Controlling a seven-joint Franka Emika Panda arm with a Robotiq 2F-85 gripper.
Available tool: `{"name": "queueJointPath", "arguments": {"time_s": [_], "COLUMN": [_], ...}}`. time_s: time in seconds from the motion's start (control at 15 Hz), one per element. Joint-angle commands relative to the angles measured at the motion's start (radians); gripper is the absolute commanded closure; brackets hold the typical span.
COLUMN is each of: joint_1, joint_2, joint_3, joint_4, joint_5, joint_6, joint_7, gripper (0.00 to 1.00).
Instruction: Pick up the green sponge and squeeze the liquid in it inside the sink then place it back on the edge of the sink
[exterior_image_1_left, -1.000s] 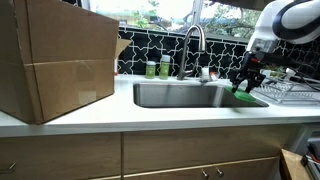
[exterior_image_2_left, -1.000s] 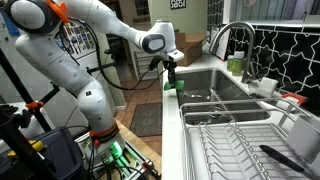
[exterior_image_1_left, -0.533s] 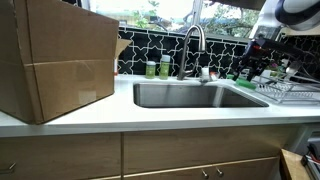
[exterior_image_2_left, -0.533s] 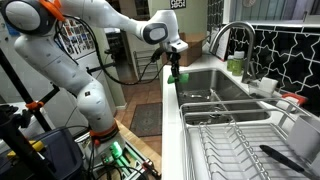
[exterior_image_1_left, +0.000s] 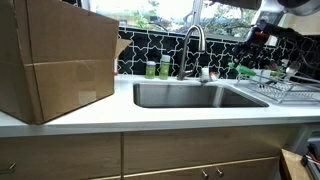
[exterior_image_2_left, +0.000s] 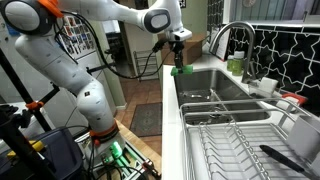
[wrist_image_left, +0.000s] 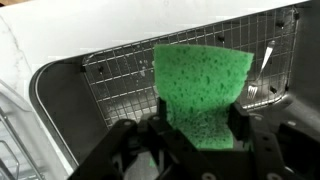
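My gripper (exterior_image_2_left: 180, 62) is shut on the green sponge (exterior_image_2_left: 181, 71) and holds it in the air above the near end of the sink (exterior_image_2_left: 216, 84). In the wrist view the sponge (wrist_image_left: 200, 80) is pinched between the two fingers (wrist_image_left: 198, 128), narrowed where they grip it. Below it lies the steel basin with a wire grid (wrist_image_left: 110, 75). In an exterior view the gripper (exterior_image_1_left: 257, 38) is high above the sink's (exterior_image_1_left: 190, 96) end by the rack. The sponge is clear there.
A curved chrome faucet (exterior_image_1_left: 193, 42) stands behind the sink with two small green bottles (exterior_image_1_left: 157, 68) beside it. A wire dish rack (exterior_image_2_left: 240, 140) sits on the counter next to the sink. A large cardboard box (exterior_image_1_left: 55, 60) fills the counter's other end.
The gripper has risen from the sink's edge with the sponge in it. It now hangs well above the counter, over the basin's end.
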Motion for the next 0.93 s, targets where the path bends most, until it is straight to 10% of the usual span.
{"name": "queueJointPath", "arguments": {"time_s": [0.0,0.87], "joint_1": [-0.005,-0.008], "joint_2": [0.030,0.086], "joint_3": [-0.012,-0.041], "joint_4": [0.085,0.296], "joint_5": [-0.009,-0.007], "joint_6": [-0.073,-0.205], "joint_7": [-0.004,0.013], "gripper": [0.41,0.42]}}
